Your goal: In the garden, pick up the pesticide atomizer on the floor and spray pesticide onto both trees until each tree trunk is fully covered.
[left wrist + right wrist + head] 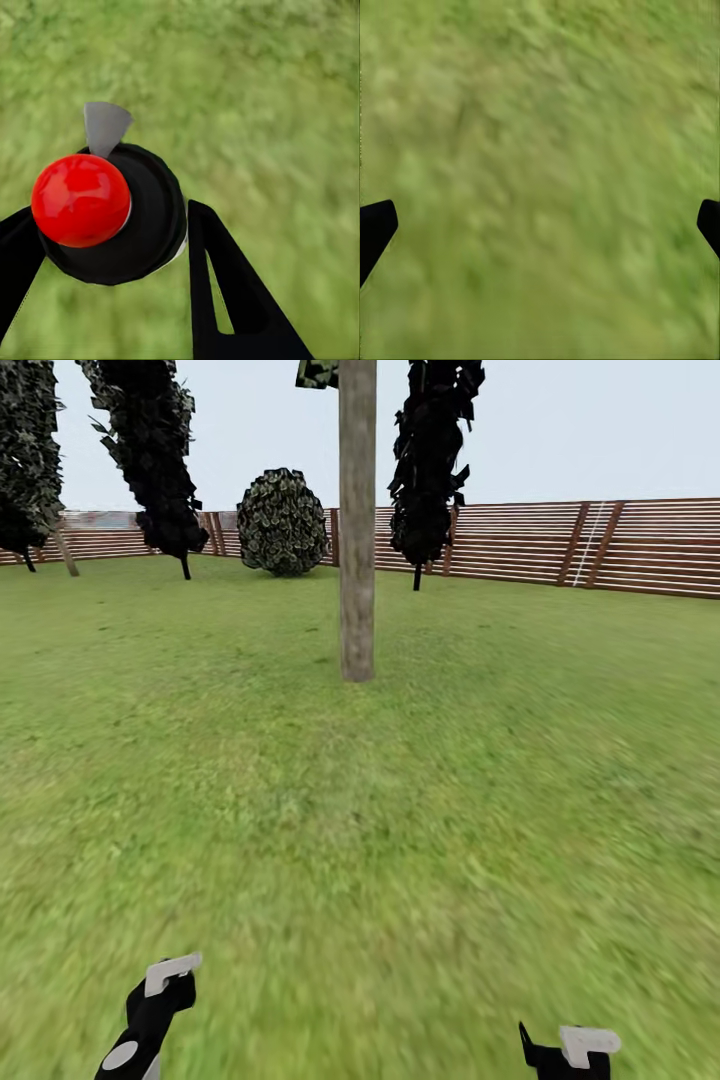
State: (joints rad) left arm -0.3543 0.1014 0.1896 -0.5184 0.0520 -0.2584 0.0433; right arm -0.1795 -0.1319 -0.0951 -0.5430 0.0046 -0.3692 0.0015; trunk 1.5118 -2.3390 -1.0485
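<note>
A grassy garden lawn stretches ahead to a brown slatted fence. The left gripper grips the pesticide atomizer: in the left wrist view its black round body with a red ball top and a small grey nozzle sits squeezed between the two black fingers, and it touches both. In the head view that gripper's own pale top piece shows at the lower left. The right gripper has its jaws spread wide with nothing but grass between them. One thick, bare, grey-beige tree trunk stands straight ahead, well beyond both sets of jaws, and a second like it stands far off to the left near the fence. Thin black columnar trees and a round bush line the fence. The pickup looks done; no spray mark shows on either trunk, so closing in and spraying both trunks appears left to do.
</note>
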